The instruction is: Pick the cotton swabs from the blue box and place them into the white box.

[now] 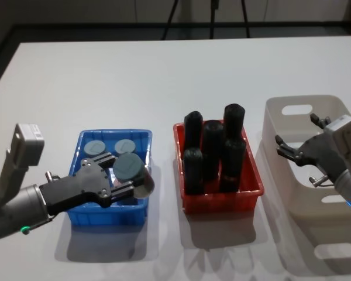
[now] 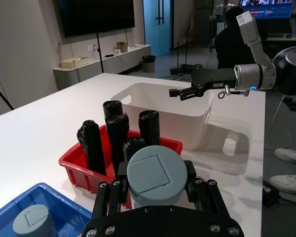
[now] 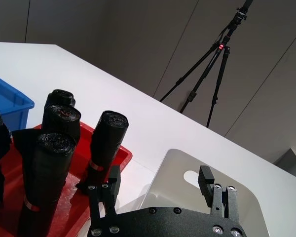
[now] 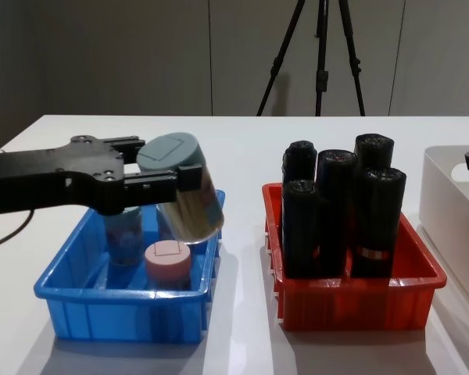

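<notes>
My left gripper [image 1: 120, 174] is shut on a tub of cotton swabs [image 1: 133, 170] with a grey-blue lid [image 2: 153, 178], held tilted above the right end of the blue box [image 1: 85, 215]. Two more grey-blue tubs [image 1: 96, 147] stand at the back of that box. A pink-lidded tub [image 4: 168, 262] stands near its front. My right gripper [image 1: 293, 155] hangs open over the white box [image 1: 307, 202] at the right, with nothing between its fingers [image 3: 113, 180].
A red tray [image 1: 222, 202] of tall black rolls [image 1: 213, 149] stands between the blue box and the white box. A tripod [image 3: 212, 69] stands on the floor beyond the table's far edge.
</notes>
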Robot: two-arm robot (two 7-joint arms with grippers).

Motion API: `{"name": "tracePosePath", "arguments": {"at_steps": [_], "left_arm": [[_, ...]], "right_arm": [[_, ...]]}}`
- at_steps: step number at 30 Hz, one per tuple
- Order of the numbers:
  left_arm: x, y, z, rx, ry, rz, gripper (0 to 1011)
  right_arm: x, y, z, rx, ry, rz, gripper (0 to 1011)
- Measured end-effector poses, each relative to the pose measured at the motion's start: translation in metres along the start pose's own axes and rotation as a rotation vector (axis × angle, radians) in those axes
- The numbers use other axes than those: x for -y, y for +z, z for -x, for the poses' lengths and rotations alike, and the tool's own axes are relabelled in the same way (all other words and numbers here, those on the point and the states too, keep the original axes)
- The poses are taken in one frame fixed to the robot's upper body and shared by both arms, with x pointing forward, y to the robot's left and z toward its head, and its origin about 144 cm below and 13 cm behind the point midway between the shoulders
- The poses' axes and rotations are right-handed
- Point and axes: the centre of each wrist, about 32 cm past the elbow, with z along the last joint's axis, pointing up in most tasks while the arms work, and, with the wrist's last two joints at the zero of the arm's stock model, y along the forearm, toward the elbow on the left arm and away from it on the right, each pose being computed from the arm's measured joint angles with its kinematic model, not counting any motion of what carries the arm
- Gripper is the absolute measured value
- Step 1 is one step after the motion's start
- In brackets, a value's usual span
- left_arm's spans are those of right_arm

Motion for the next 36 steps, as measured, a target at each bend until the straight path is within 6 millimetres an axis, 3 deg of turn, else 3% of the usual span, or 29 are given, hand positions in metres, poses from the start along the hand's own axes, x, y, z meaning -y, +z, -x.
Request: {"name": "tracePosePath", "arguments": {"at_steps": [11, 36], "left_arm": [[0.022, 0.003, -0.008, 0.044, -0.097, 0.021, 649], [0.035, 0.002, 0.0, 0.03, -0.197, 0.024, 649]], "right_arm": [[0.0, 0.0, 0.0, 0.0, 0.0, 0.0, 1001], [0.0, 0.0, 0.0, 0.0, 0.0, 0.0, 1001]]}}
